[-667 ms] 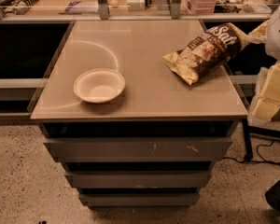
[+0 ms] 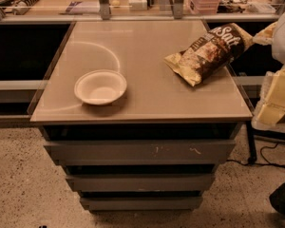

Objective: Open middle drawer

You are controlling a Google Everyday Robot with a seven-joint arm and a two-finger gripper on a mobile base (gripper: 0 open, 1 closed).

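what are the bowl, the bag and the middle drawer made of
The bowl: matte white, probably paper or moulded pulp. The bag: glossy crinkled foil or plastic film. The middle drawer: flat grey front, likely painted metal or laminate. The gripper is at the right edge, beside the bag.

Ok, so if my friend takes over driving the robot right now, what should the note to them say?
Gripper: looks like the white part high at the right edge, mostly cut off, beside the chip bag, touching nothing.
Middle drawer: second grey front down, under the scratched top drawer, appears shut.
Done: nothing yet.
Left: bring the gripper to that front and pull it open.
On top: a bowl and a chip bag.
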